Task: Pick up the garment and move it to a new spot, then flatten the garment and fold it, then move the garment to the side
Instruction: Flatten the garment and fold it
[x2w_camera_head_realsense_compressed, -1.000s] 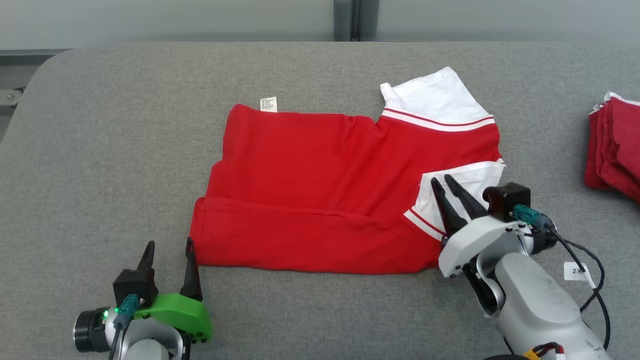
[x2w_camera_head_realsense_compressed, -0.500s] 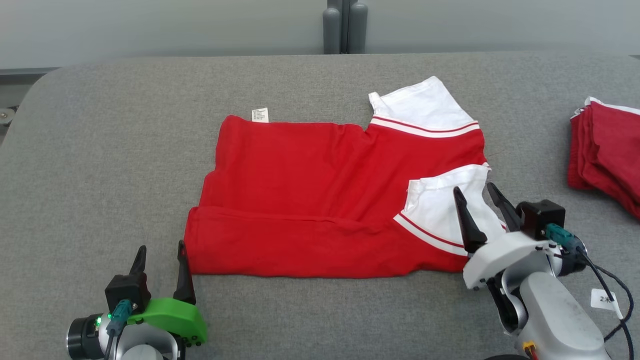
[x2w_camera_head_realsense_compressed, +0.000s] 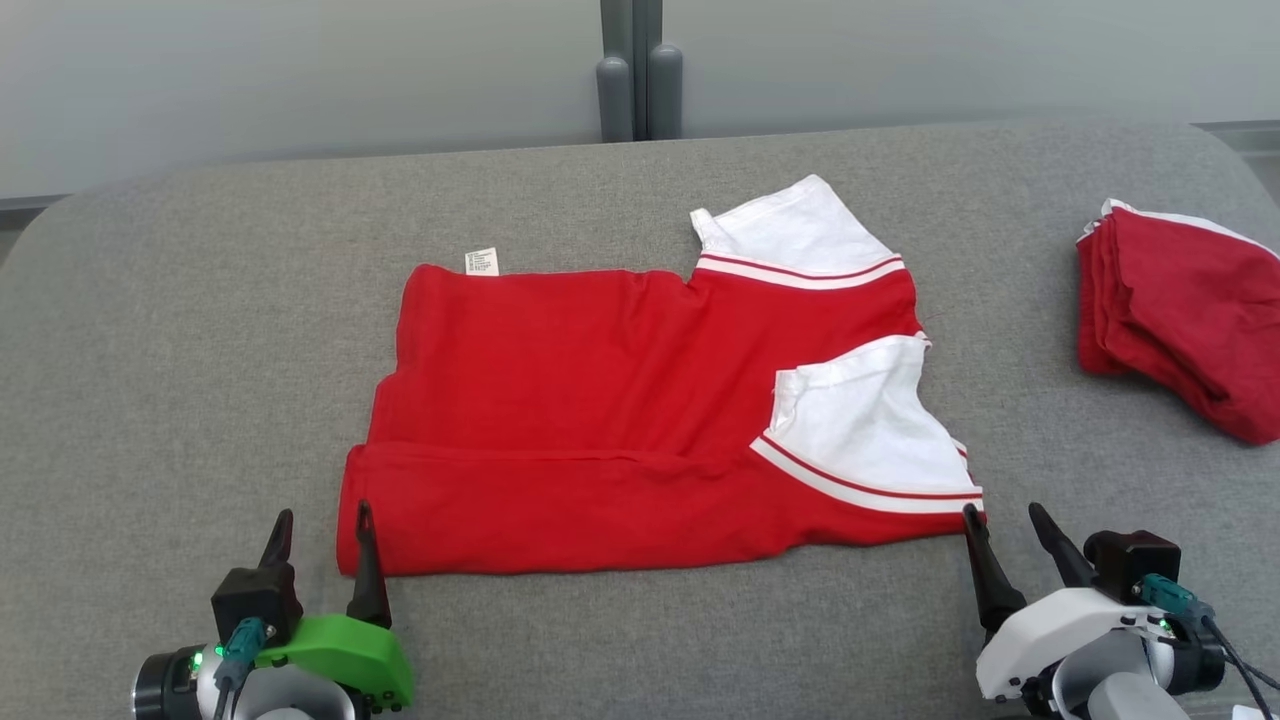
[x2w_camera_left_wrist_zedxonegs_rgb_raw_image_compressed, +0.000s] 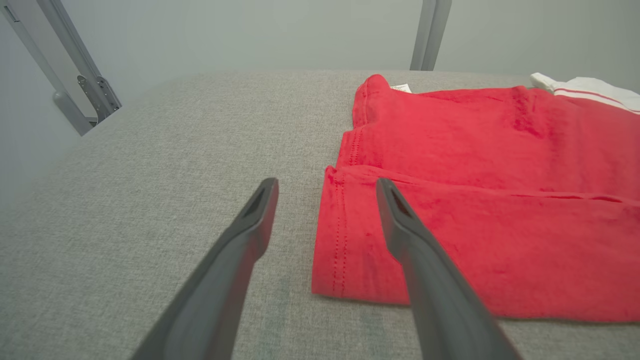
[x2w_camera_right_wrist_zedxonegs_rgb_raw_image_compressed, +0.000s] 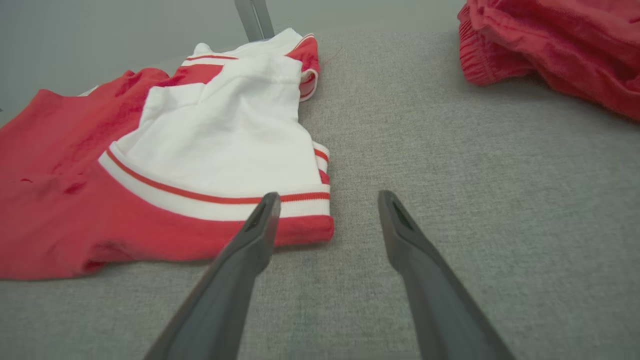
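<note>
1. In the head view I see the red garment (x2w_camera_head_realsense_compressed: 600, 400) lying mid-frame on the grey padded table (x2w_camera_head_realsense_compressed: 180, 330). It is partly folded, with its lower edge turned up over the body and a white sleeve (x2w_camera_head_realsense_compressed: 865, 420) folded in over the red at its right.
2. A second white sleeve (x2w_camera_head_realsense_compressed: 790, 235) sticks out at the garment's upper right, and a small white label (x2w_camera_head_realsense_compressed: 482, 262) at its upper left.
3. My left gripper (x2w_camera_head_realsense_compressed: 323, 510) sits at the lower left, fingers apart and empty. Its inner finger is over the garment's lower-left corner, but I cannot tell if it touches.
4. My right gripper (x2w_camera_head_realsense_compressed: 1001, 510) sits at the lower right, fingers spread and holding nothing, just beside the garment's lower-right corner.
5. A stack of folded red cloth (x2w_camera_head_realsense_compressed: 1180, 320) lies at the right edge, well apart from the garment
</note>
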